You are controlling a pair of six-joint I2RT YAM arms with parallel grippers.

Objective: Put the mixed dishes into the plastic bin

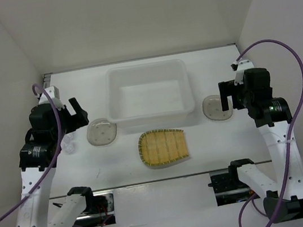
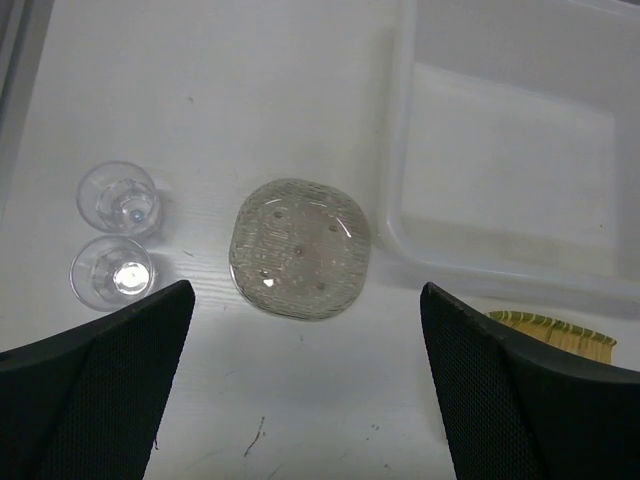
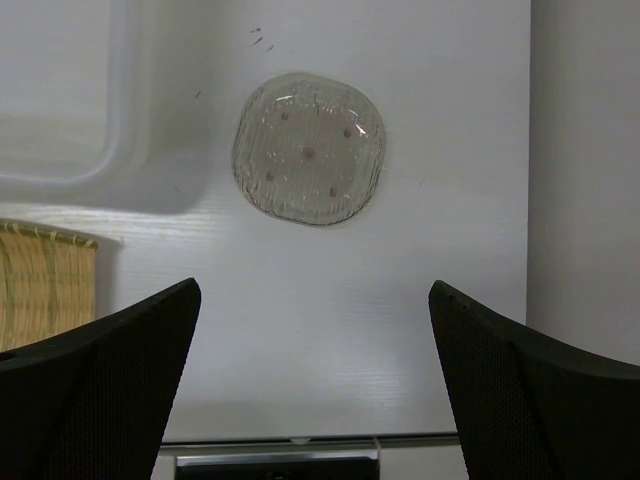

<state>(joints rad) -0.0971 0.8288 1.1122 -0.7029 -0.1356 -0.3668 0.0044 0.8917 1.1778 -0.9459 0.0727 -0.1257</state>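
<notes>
The plastic bin [image 1: 145, 69] stands at the back middle, with nothing visible in it. The yellow fan-shaped plate [image 1: 163, 147] lies just in front of it. One grey-brown saucer [image 1: 102, 132] lies left of the bin, also in the left wrist view [image 2: 300, 248]. The other saucer [image 1: 215, 107] lies right of the bin, also in the right wrist view [image 3: 308, 148]. Two clear glass cups [image 2: 118, 196] [image 2: 110, 272] stand left of the left saucer. My left gripper [image 2: 305, 330] is open and empty above the left saucer. My right gripper [image 3: 315, 330] is open and empty above the right saucer.
The bin's wall shows in the left wrist view [image 2: 400, 215] and right wrist view [image 3: 125, 150]. The plate's edge shows in both wrist views [image 2: 555, 328] [image 3: 45, 290]. White walls enclose the table. The table's near edge [image 3: 300, 440] shows at the bottom of the right wrist view.
</notes>
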